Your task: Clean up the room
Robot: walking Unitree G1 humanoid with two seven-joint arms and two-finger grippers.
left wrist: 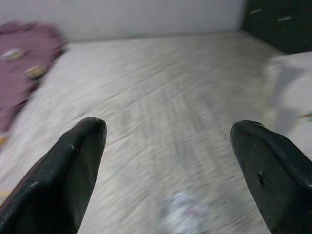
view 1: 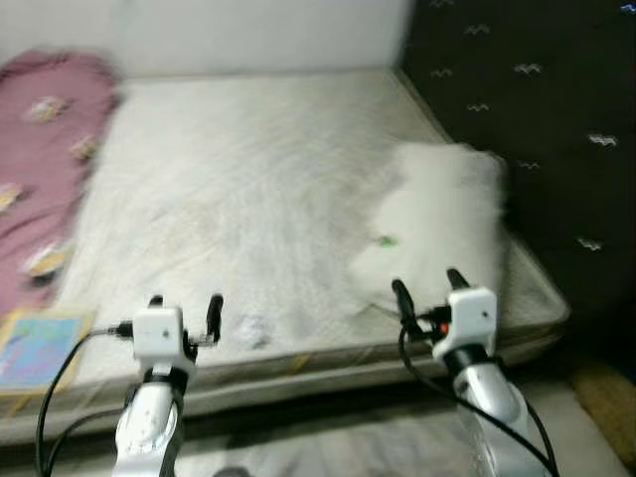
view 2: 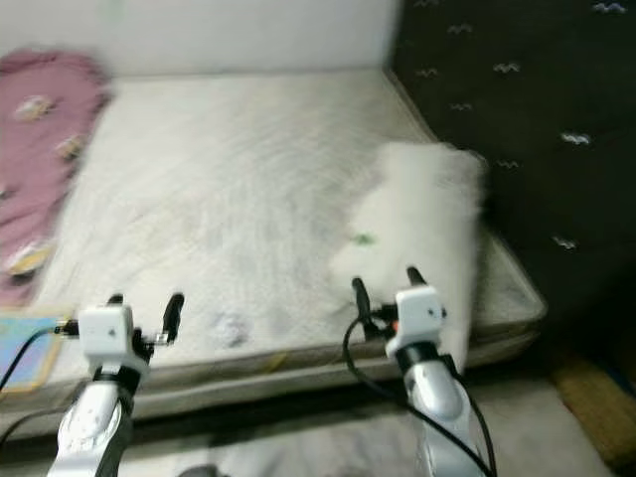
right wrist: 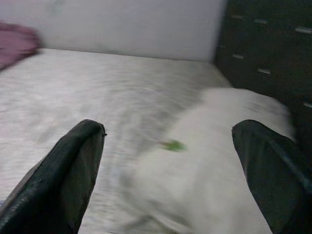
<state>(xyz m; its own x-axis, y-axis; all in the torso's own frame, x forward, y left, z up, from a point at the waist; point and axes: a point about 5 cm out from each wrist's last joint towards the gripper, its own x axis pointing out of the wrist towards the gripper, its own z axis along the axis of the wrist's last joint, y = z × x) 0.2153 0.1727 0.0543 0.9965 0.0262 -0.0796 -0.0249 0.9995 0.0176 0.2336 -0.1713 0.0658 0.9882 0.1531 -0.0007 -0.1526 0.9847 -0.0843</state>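
Both grippers hover at the mattress (view 1: 248, 179) edge, left gripper (view 1: 185, 306) and right gripper (view 1: 429, 288) spread wide, grasping nothing; one white pillow (view 1: 442, 224) ahead of the right, one pink blanket (view 1: 45, 149) far left.

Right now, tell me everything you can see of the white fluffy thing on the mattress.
The white fluffy thing looks like a soft, furry blanket or pillow; blur hides which. It lies crumpled on the mattress, on its right side near the dark wall. A small green mark shows on it. The right gripper hovers open before its near edge, not touching.
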